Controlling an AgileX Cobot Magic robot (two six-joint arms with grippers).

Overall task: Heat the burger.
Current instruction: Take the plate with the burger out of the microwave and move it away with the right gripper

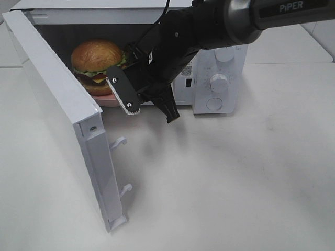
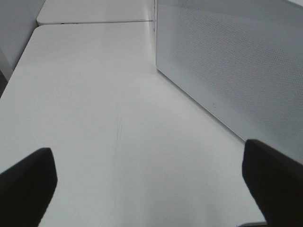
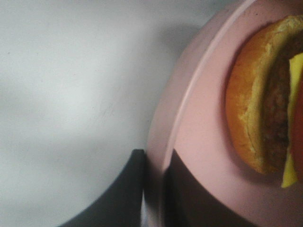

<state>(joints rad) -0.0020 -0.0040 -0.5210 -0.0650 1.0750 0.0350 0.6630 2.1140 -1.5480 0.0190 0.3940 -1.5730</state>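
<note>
A white table [image 1: 235, 183] fills the scene. At its far side stands a white microwave [image 1: 214, 78] with its door [image 1: 57, 104] swung wide open toward the near left; two latch hooks [image 1: 119, 141] stick out of the door's edge. Two round knobs [image 1: 218, 82] sit on the control panel at the microwave's right.

Inside the oven cavity, toward its left, sits the burger [image 1: 97, 63] on a round pink plate [image 1: 107, 99]. It has a glossy brown bun with lettuce, cheese and a dark patty between.

A black robot arm [image 1: 220, 23] comes in from the far right and reaches into the doorway. Its right gripper [image 3: 154, 191] is clenched on the near rim of the pink plate, one finger on each face of the rim.

The left gripper [image 2: 151, 184] is seen only from its own wrist camera. Its two dark fingertips [image 2: 26, 182] are spread wide apart and grasp nothing, above bare table beside the dotted outer face of the door.
</note>
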